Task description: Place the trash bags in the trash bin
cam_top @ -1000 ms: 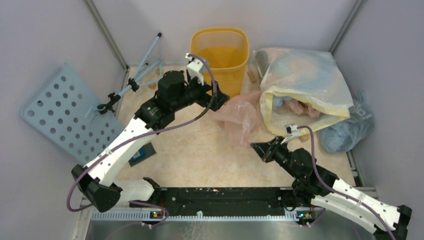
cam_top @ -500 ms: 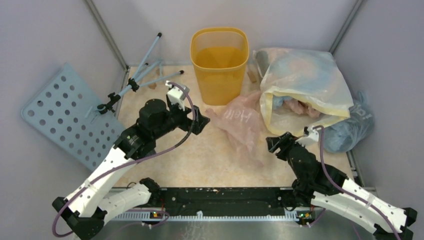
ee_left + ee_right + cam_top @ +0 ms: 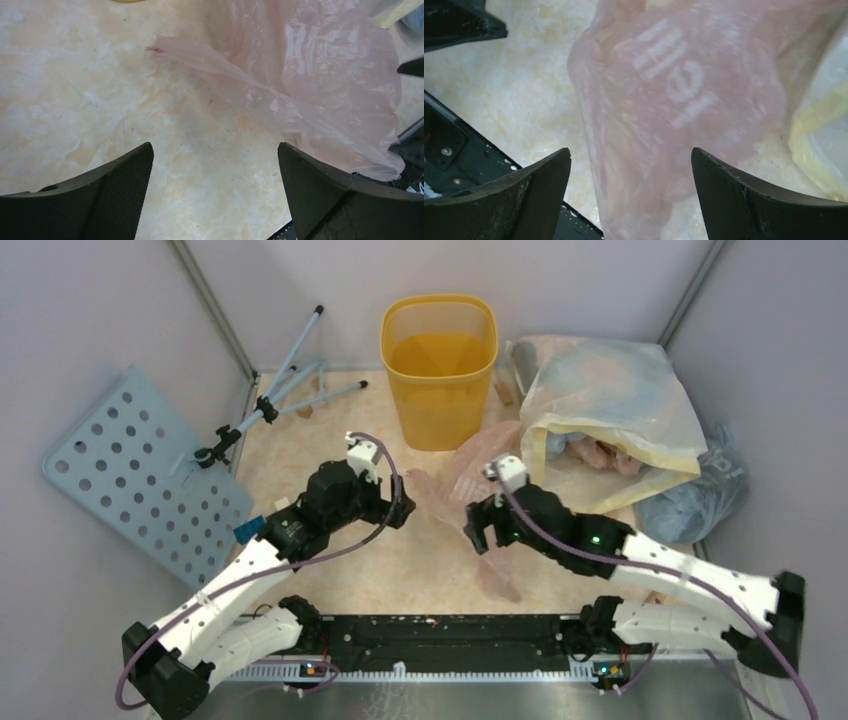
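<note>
Top view: the thin pale pink plastic film bag [image 3: 452,488] lies on the tabletop [image 3: 400,560] at centre. Its long axis runs down from the yellow-orange translucent plastic bin [image 3: 440,410]. The right hand [image 3: 478,532] hangs over it, and the left hand [image 3: 402,508] is just beside it.
Left wrist view: the fingers are released and the bag is at upper right.
Right wrist view: the fingers are spread and grasp nothing, with the bag below them. A whitish-yellow sack [image 3: 824,125] crowds the right edge.

We see a thin, translucent pale pink plastic film bag [image 3: 452,478] lying crumpled and loosely spread on the table [image 3: 420,560]. It bears white lettering, and one corner is drawn out to a point. Just behind it stands an upright yellow-orange translucent plastic wastebasket [image 3: 440,410] with a rounded-square rim and tapering sides. The bag lies outside it.
</note>
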Controlling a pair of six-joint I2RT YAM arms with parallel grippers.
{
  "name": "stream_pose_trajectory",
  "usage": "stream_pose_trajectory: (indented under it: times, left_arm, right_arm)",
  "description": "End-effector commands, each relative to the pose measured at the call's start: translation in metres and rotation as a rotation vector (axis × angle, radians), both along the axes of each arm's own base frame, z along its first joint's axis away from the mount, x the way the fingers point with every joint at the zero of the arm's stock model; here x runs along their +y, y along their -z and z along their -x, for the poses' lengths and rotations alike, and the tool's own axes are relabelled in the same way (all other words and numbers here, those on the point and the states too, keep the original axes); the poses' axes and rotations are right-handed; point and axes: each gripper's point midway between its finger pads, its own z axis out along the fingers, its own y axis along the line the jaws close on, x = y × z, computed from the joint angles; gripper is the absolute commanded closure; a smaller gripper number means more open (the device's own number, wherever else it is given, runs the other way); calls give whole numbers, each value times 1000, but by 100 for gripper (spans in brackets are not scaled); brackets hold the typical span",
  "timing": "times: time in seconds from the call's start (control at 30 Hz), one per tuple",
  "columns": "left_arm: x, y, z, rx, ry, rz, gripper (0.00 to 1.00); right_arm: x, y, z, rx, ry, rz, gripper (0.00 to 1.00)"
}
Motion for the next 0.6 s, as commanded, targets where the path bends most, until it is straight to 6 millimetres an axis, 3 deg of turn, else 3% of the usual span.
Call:
stream_pose_trajectory:
  times: [0.0,0.23,0.4,0.47,0.57]
  left_arm:
    - [16,-12,-17,-47,-106,63,1]
    - [37,-3,-27,-2,-122,189,2]
    - [43,0,-29,-6,-168,241,5]
    - [44,-1,-29,-20,-178,259,6]
    - [41,-3,-27,-48,-161,301,6]
  right_arm:
    - [44,-2,3,-120,-167,244,11]
    - [85,13,-18,-157,-218,415,27]
    - [91,27,-31,-168,-173,480,40]
    - [91,31,-33,-169,-168,490,49]
    - [89,35,-35,-169,-147,495,71]
